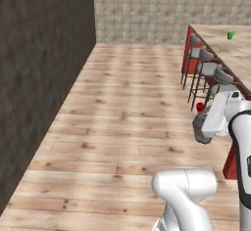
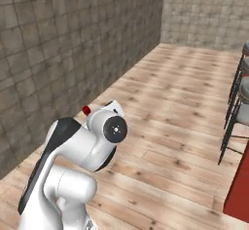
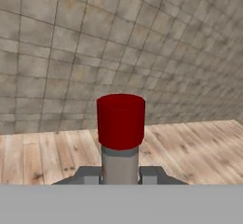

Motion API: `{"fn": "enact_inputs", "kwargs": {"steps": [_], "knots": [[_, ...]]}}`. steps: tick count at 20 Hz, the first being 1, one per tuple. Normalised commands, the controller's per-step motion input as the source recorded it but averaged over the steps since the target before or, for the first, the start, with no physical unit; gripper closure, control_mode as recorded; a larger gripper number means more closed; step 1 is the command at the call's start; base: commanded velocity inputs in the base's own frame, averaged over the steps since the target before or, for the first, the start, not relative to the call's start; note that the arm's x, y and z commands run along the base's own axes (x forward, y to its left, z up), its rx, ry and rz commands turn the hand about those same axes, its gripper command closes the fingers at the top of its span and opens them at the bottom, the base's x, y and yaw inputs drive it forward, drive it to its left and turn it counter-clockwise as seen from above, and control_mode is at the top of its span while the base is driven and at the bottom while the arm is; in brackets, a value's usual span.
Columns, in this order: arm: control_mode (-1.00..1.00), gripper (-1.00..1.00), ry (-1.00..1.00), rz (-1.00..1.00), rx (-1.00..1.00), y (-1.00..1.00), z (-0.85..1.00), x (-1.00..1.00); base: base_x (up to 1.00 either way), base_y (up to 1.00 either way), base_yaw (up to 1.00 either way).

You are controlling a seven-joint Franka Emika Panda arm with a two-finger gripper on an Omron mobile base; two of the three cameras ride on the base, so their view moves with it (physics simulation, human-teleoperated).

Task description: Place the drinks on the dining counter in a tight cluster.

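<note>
The white arm (image 2: pixel 92 146) is seen at lower left, before a grey tiled wall (image 2: pixel 73 44). A red cap (image 2: pixel 86 110) is visible just behind the wrist. Grey-seated stools (image 2: pixel 238 102) are ranged at right above a red cabinet panel (image 2: pixel 239 190) on the plank floor (image 2: pixel 170 102).
</note>
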Motion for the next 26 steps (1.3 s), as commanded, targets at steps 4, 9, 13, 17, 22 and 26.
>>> {"fn": "enact_inputs", "kwargs": {"steps": [4, 9, 13, 17, 22, 26], "knots": [[1.00, 1.00, 0.00, 0.00, 0.00, 0.00, 0.00, 0.00, 0.43, 0.43, -0.87], [1.00, 1.00, 0.00, 0.00, 0.00, 0.00, 0.00, 0.00, 1.00, 0.25, -0.32], [1.00, 1.00, 0.00, 0.00, 0.00, 0.00, 0.00, 0.00, 1.00, 0.16, -0.26], [1.00, 1.00, 0.00, 0.00, 0.00, 0.00, 0.00, 0.00, 1.00, 0.50, -0.35], [1.00, 1.00, 0.00, 0.00, 0.00, 0.00, 0.00, 0.00, 1.00, 0.84, -0.47], [1.00, 1.00, 0.00, 0.00, 0.00, 0.00, 0.00, 0.00, 0.89, 0.74, -0.71]]}}
